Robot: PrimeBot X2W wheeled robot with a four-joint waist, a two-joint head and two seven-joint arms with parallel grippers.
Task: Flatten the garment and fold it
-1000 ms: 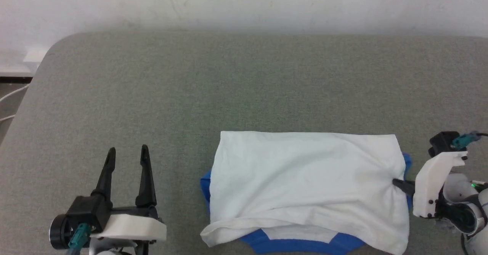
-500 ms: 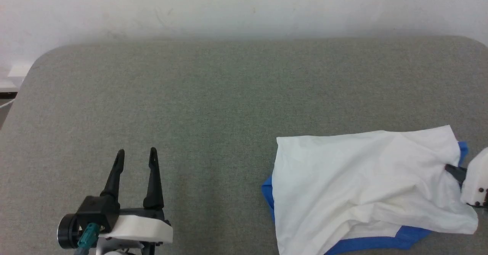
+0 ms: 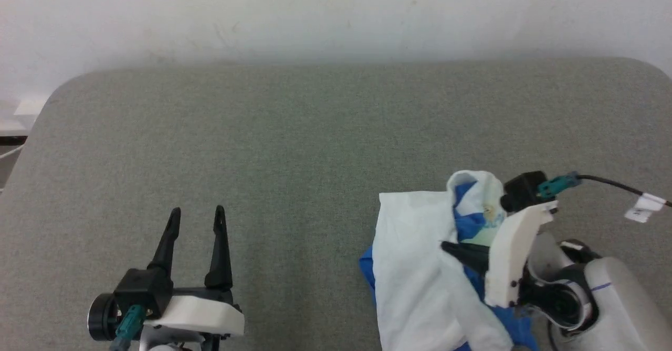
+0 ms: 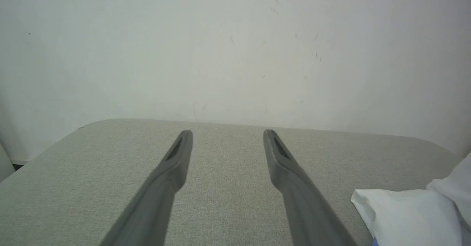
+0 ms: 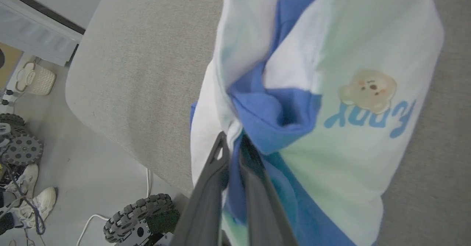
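Though crumpled, garment (image 3: 415, 277) lengthwise near-to-far.

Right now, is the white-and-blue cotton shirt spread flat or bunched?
Bunched. The white-and-blue cotton shirt is rumpled with one side lifted, pinched in the shut right gripper.

The garment (image 3: 415, 272) is soft matt cloth, the fingers (image 5: 206, 198) of the right gripper (image 5: 232, 139) clamping it smooth dark plastic, the table (image 3: 294, 141) beneath coarse grey weave.

Upside-down blue lettering (image 5: 369, 119) on the garment (image 5: 342, 172), unreadable
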